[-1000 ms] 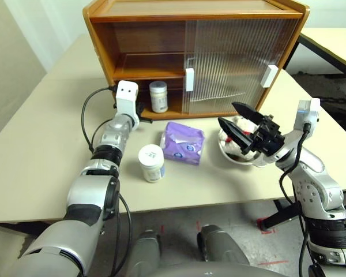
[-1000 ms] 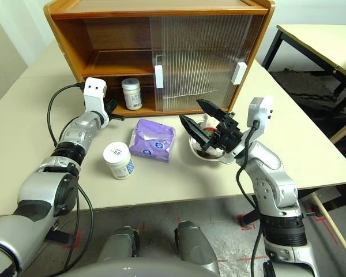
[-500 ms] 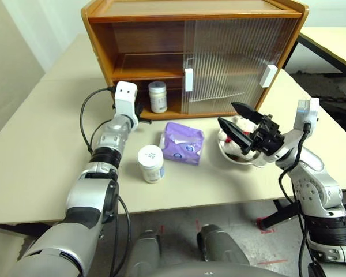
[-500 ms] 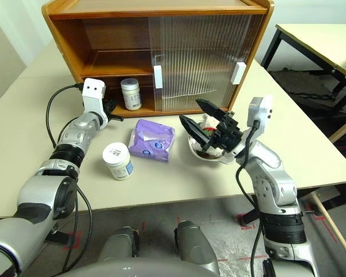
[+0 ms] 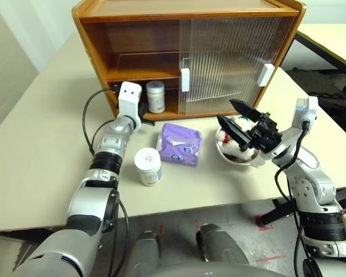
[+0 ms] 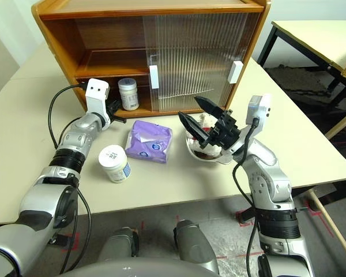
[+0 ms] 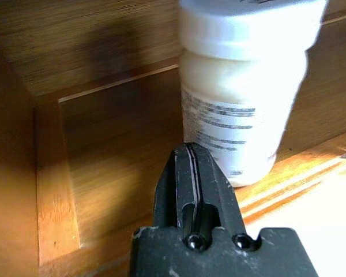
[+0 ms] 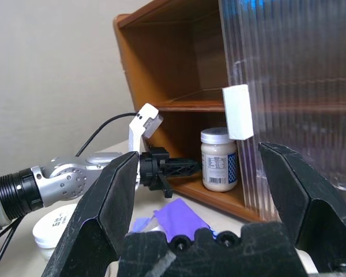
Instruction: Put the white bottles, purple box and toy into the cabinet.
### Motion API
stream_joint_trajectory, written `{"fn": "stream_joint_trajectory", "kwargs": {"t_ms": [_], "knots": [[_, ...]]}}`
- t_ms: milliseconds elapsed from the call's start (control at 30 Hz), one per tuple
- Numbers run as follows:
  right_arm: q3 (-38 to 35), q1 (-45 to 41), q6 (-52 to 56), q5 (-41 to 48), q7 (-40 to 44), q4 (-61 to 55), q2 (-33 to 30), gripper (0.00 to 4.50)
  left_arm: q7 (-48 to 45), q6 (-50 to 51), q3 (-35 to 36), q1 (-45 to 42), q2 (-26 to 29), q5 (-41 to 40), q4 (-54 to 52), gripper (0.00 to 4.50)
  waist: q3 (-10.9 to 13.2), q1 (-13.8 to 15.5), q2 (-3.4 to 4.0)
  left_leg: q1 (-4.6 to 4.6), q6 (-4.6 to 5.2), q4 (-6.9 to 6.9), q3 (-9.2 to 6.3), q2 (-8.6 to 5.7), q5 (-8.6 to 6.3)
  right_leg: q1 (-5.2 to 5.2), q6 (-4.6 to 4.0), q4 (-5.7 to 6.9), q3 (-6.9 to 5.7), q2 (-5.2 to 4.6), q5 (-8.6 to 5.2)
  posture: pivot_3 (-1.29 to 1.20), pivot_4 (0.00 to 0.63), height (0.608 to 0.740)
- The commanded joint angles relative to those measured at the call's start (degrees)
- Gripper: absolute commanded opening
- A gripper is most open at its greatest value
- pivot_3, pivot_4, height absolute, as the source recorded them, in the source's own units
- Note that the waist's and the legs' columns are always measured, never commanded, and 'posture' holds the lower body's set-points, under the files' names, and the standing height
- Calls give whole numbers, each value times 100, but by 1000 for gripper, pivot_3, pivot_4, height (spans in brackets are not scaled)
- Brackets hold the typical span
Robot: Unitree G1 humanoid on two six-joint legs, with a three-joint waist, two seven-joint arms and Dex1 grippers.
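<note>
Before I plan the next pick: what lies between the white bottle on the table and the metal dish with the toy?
The purple box lies between the white bottle and the metal dish, seen in both eye views.

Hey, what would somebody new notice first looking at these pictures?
The orange-brown cabinet at the table's far side, with one white bottle on its lower shelf and the shut left hand at the opening. In front lie the purple box and a second bottle, and the right hand gapes above the toy's dish.
</note>
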Motion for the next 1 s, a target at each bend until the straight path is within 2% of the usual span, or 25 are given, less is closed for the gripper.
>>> {"fn": "stream_joint_trajectory", "kwargs": {"t_ms": [33, 200, 500, 1000], "knots": [[6, -71, -138, -17, 41, 155, 72, 4500, 77, 122, 34, -53, 108, 24, -129, 37, 0, 10, 1, 0, 0, -6, -6, 0, 0, -2, -2, 0, -1, 3, -1, -37, 0, 740], [23, -33, -166, -36, 29, 121, 135, 4500, 121, 105, 17, -89, 114, 19, -43, 37, 0, 14, 1, -2, 0, -11, -24, -1, 0, -4, -3, -1, -6, 8, -3, -40, 0, 740], [-9, 49, -177, -68, 14, -8, -25, 4500, -63, -288, -191, -701, -186, 130, 916, 37, 1, -3, 1, -1, 0, -9, -23, -7, 0, 0, -3, -6, -7, 4, -3, -93, 0, 740], [-38, 235, -135, -51, -147, -273, -39, 4500, -160, -670, -159, -1282, -381, 98, 1718, 37, 1, -321, 1, -3, 0, -10, -28, -8, 0, 1, -2, -9, -6, 7, -3, -110, 0, 740]]}}
